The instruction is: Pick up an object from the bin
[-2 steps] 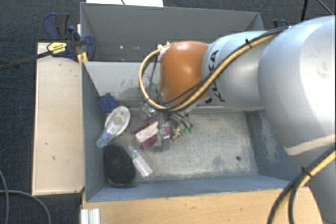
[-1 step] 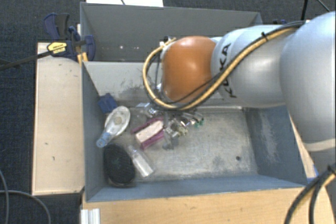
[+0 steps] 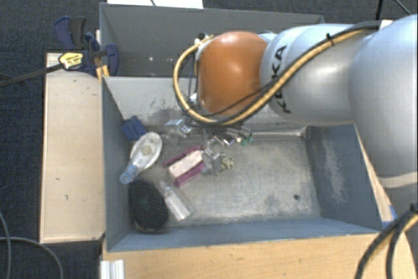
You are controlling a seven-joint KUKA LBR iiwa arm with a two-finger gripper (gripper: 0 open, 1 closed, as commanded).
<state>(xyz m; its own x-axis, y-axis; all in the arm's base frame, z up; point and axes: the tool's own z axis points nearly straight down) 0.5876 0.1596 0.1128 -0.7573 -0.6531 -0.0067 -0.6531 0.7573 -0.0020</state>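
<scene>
Light is bright and even, coming from above. The silver arm [image 3: 339,75] shows a broad pale sheen, the orange cover [image 3: 228,72] a softer one. Beneath them the bin's [image 3: 150,36] back wall lies in shade.

Right half of floor: the bin [image 3: 281,173] lies bare here, open from the middle across to the right wall.
Front strip: bare floor runs along the front wall, right of the clutter.
Back-left corner: a blue object [image 3: 134,127] lies at the foot of the sloped wall.
Left wall: a white oval pack [image 3: 145,151] lies aslant, just beside the blue object.
Front-left corner: a black oval object [image 3: 147,206] fills it, and a clear small bottle [image 3: 175,201] touches its right side.
Centre-left: a pink box [image 3: 186,165] lies tilted, with a small metal piece [image 3: 225,163] just to its right.
Gaps on the left: narrow, the things lying close together.
Overhead: the arm [image 3: 339,75] and its orange cover [image 3: 228,72] span the bin's back and right.
</scene>
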